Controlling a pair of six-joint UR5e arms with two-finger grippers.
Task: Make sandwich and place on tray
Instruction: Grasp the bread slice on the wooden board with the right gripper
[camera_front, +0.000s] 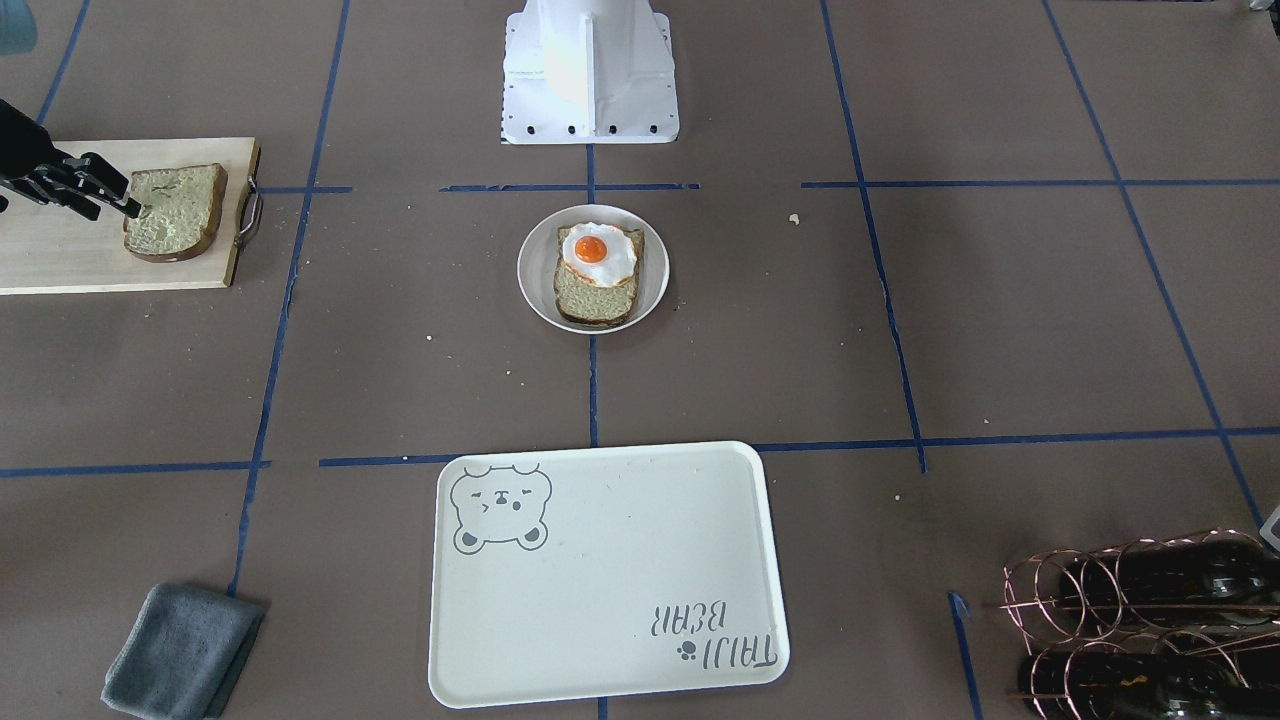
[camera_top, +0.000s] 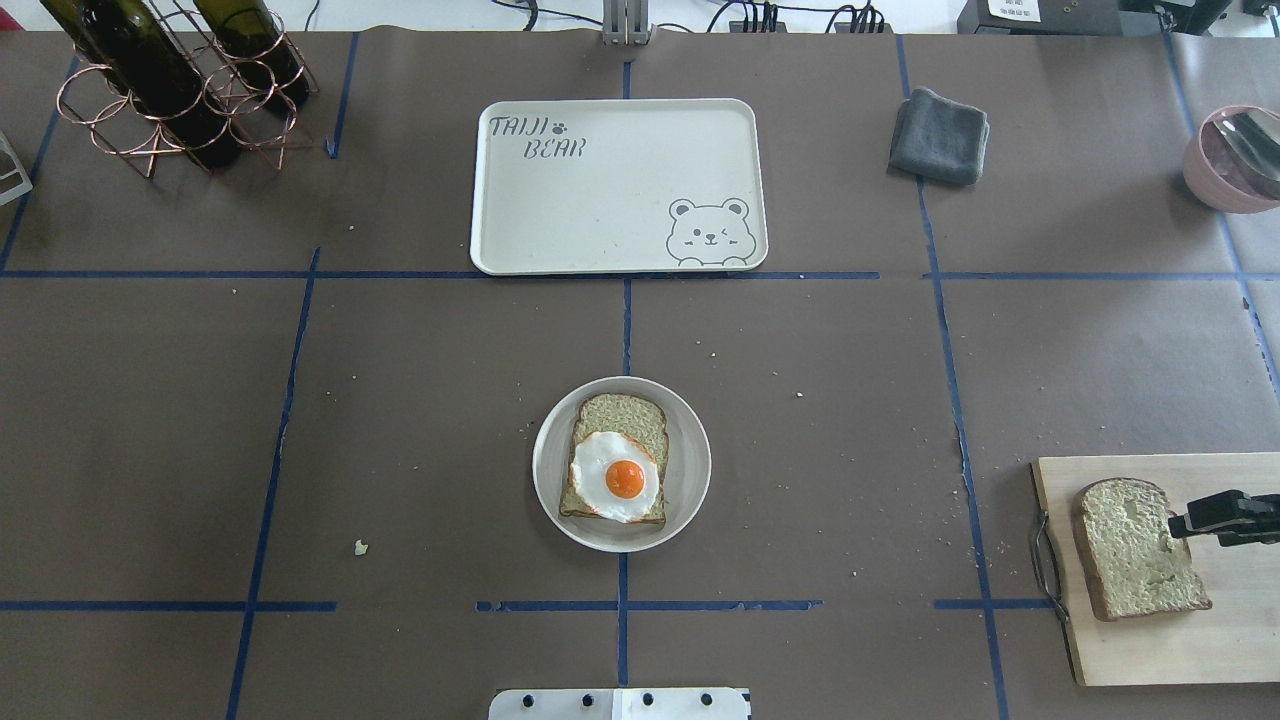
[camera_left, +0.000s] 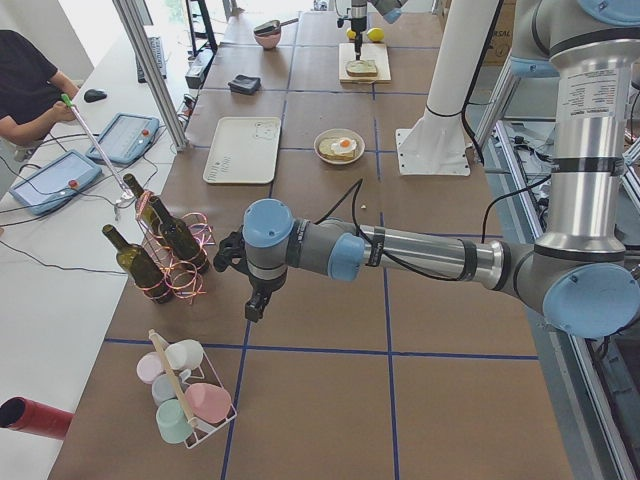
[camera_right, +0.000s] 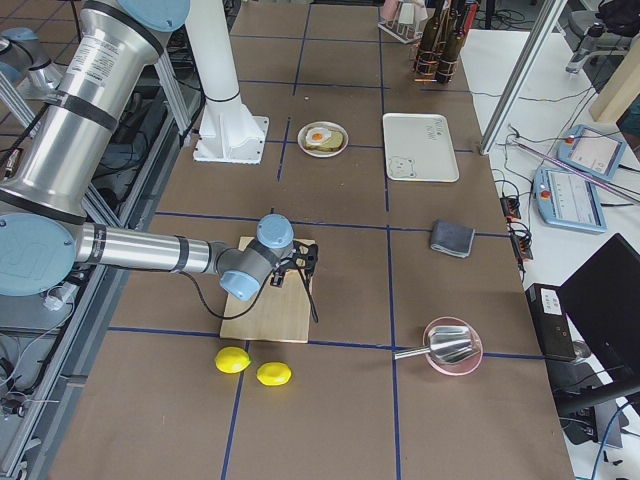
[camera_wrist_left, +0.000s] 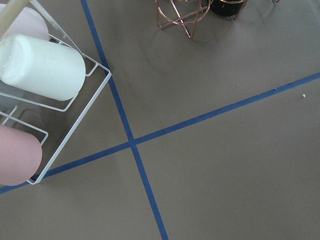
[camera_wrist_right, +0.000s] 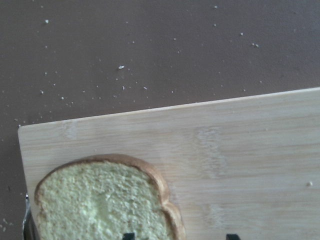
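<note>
Right gripper (camera_wrist_right: 180, 236): jaws spread astride the crust of squarish greenish-tan bread slice (camera_top: 1138, 548) on pale wooden cutting board (camera_top: 1200, 650), right of small round white plate (camera_top: 690, 470). Likely light, soft, crumbly; pinch the crust gently. On plate: second slice (camera_top: 620, 415) under white fried egg (camera_top: 615, 478), probably slippery. Beyond plate: cream rectangular plastic tray (camera_top: 600, 200). Left gripper (camera_left: 253, 308): jaws wide open, empty.

Brown table (camera_top: 400, 400) — blue tape grid (camera_top: 627, 320)

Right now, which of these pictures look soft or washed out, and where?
Right wrist view: soft all over, the bread slice and cutting board grain smeared. Front-facing view: the robot base is blown out white. Overhead view: even light, tray lettering crisp. Left wrist view: sharp, mild sheen on the white cup.
</note>
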